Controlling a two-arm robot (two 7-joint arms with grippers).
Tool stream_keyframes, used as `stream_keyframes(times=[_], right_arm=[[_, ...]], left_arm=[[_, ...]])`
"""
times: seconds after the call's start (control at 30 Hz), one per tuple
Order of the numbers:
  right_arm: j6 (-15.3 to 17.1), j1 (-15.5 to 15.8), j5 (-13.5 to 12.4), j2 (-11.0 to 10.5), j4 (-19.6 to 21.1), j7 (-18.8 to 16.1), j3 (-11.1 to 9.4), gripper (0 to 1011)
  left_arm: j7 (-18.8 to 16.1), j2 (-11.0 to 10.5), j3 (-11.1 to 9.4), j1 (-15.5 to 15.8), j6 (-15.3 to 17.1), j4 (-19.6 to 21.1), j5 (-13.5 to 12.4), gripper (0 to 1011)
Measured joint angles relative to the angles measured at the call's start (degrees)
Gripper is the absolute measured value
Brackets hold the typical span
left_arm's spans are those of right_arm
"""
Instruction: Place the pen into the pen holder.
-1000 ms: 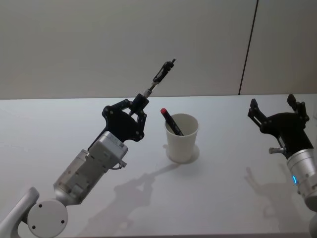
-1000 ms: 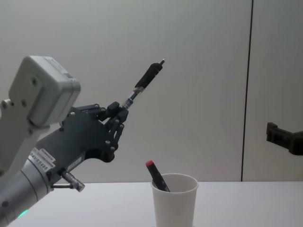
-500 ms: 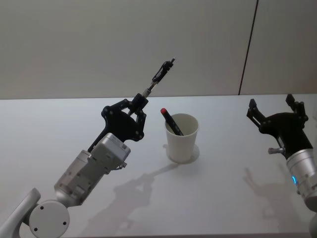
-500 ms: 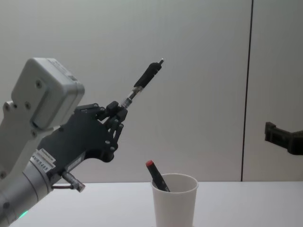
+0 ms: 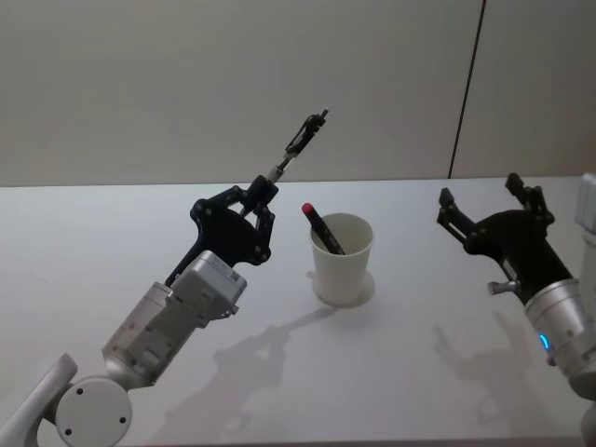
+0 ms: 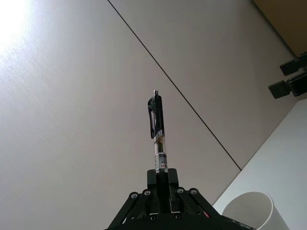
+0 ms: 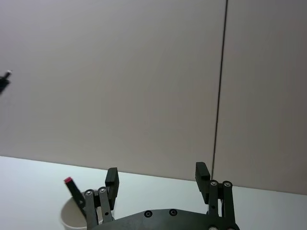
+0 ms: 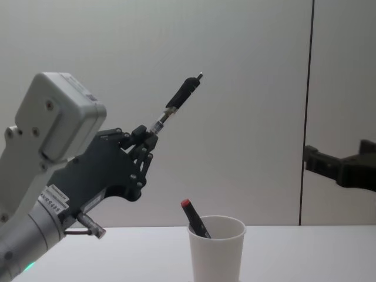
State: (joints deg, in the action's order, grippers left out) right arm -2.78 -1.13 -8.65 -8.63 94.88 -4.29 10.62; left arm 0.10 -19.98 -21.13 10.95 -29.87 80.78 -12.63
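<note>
The pen holder (image 5: 342, 270) is plain white, like the table (image 5: 93, 242) under it, and the second pen (image 5: 321, 228) standing in it is black with a red end. Left of the pen holder, the black left gripper (image 5: 264, 193) grips a pen (image 5: 300, 140) with a black top and clear barrel. On the pen holder's other side, the right gripper (image 5: 484, 196) is black too.

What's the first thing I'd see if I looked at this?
The left gripper holds a black pen pointing up in the air, left of a white cup on the table. Another pen with a red end leans inside the cup. The right gripper hangs open on the right.
</note>
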Motion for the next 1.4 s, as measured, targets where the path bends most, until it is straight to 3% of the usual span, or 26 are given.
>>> stream_keyframes(times=[0.47, 0.83, 1.17, 1.4], right_arm=[[1.52, -0.58, -3.11, -0.05, 1.69, -10.18, 1.02, 1001], [4.14, -2.99, -7.43, 0.70, 1.70, -19.11, 1.87, 1002], [7.33, -6.61, -11.57, 2.17, -0.18, -24.47, 2.44, 1001], [9.58, -8.85, -14.05, 3.05, -1.90, -26.38, 2.69, 1002]], left_arm=[[-0.18, 0.00, 0.00, -0.06, 0.02, 0.05, -0.17, 138], [-0.23, 0.00, 0.00, -0.06, 0.02, 0.05, -0.24, 138], [-0.25, 0.00, 0.00, -0.05, 0.02, 0.05, -0.24, 138], [-0.25, 0.00, 0.00, -0.06, 0.02, 0.05, -0.25, 138]])
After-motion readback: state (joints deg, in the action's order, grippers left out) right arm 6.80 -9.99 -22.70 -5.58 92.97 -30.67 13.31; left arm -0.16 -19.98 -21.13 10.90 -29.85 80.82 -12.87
